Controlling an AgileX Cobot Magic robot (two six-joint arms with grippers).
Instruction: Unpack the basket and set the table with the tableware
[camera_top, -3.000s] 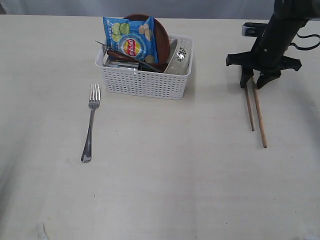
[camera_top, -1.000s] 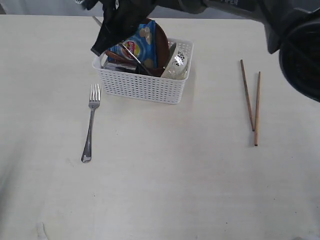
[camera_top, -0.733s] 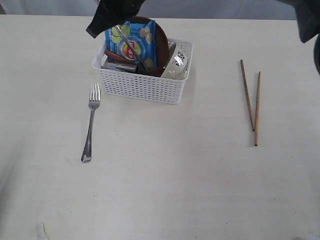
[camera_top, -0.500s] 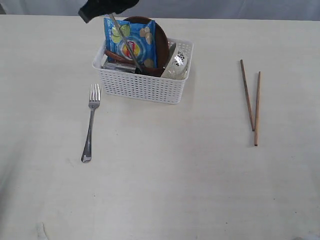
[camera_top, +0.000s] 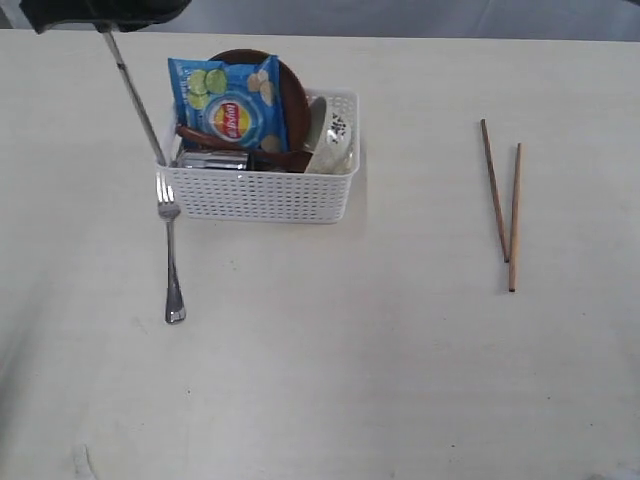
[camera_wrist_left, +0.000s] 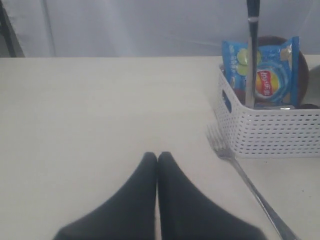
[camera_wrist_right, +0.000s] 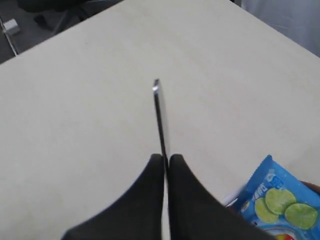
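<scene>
1. Steel: a slim steel knife (camera_top: 135, 95) hangs tilted in the air near the table's 11 o'clock corner. Its upper end leans toward 11. Its lower tip is down beside the 9 o'clock end of the basket. Contact with the rim cannot be told.
2. The right gripper (camera_wrist_right: 165, 159) has its black fingers pinched tight on one end of the knife. The rest of the knife juts past the fingertips.
3. The left gripper (camera_wrist_left: 157, 157) has its fingers pressed together with nothing between them. It is high over bare tabletop.
4. A white perforated plastic basket (camera_top: 260, 195) sits on the pale cream tabletop (camera_top: 330, 380), between 11 and 12 o'clock from the table's centre.
5. Basket contents:
   - A blue chips bag (camera_top: 228, 105) stands upright in the 9 o'clock half.
   - A round brown plate (camera_top: 292, 85) stands on edge behind the bag, toward 12.
   - A white patterned bowl (camera_top: 330, 140) is tipped on its side at the 3 o'clock end.
   - A reddish-brown wooden spoon (camera_top: 215, 143) lies across below the bag.
6. A steel fork (camera_top: 172, 260) lies flat at 9 o'clock from centre. Its tines point to 12, right at the basket's near corner, and its handle points to 6. Whether the tines touch the wall is unclear.
7. Two wooden chopsticks (camera_top: 495, 190) lie between 2 and 3 o'clock, well apart from the basket. They form a narrow V, spread toward 12 and closing toward 6.
</scene>
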